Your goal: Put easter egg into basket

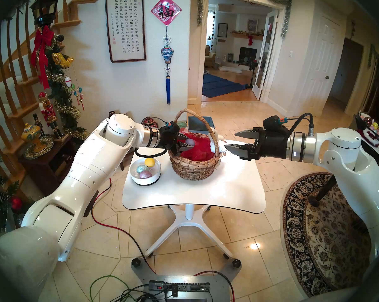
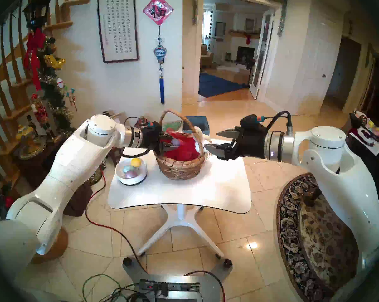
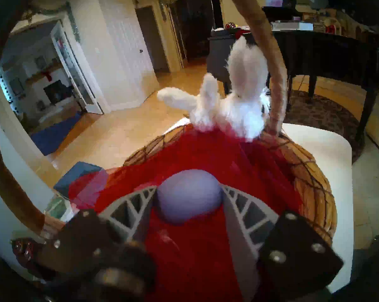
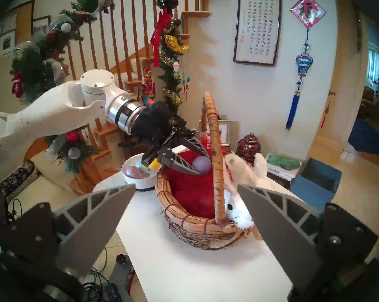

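Reaching in under the arched handle, my left gripper (image 1: 185, 143) tilts slightly downward, clamped on the pale purple egg (image 3: 189, 197) just above the red lining of the basket (image 1: 195, 166). My right gripper (image 1: 234, 141) hangs beside the basket, fingers spread and empty.

White pedestal table (image 1: 206, 192) bearing a shallow white bowl (image 1: 133, 177) that holds a yellow egg (image 1: 150, 162), a glittery teal egg (image 1: 142, 169) and a glittery pink egg (image 1: 145, 175). Beyond the table: grey-blue square bin (image 1: 195, 122). At right, on tiled floor: patterned oval rug (image 1: 328, 236).
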Robot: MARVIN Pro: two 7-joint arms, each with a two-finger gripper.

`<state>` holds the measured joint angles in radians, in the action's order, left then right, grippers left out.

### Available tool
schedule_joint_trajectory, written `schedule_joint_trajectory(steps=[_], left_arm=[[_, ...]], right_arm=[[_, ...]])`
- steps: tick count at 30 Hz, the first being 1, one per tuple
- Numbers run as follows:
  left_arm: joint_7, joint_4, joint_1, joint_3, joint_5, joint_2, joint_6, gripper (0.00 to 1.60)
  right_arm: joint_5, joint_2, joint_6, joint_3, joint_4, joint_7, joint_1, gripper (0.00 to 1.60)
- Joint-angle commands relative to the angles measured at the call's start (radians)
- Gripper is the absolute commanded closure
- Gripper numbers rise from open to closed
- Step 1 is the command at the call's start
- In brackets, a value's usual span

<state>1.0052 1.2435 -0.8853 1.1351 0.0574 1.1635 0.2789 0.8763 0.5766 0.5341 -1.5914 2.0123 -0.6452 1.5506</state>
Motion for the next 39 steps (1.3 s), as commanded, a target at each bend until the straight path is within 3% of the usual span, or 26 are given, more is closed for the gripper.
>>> schedule_joint_trajectory(steps=[1,39], left_arm=[[0.004,0.013,0.013,0.01,0.008,0.001,0.004,0.0],[0.013,0.087,-0.019,0.093,0.067,-0.028,0.061,0.0]], right_arm=[[-0.002,-0.001,-0.004,-0.006,0.0,0.002,-0.006,0.0],[0.001,-0.004,-0.006,-0.005,0.0,0.005,-0.006,0.0]])
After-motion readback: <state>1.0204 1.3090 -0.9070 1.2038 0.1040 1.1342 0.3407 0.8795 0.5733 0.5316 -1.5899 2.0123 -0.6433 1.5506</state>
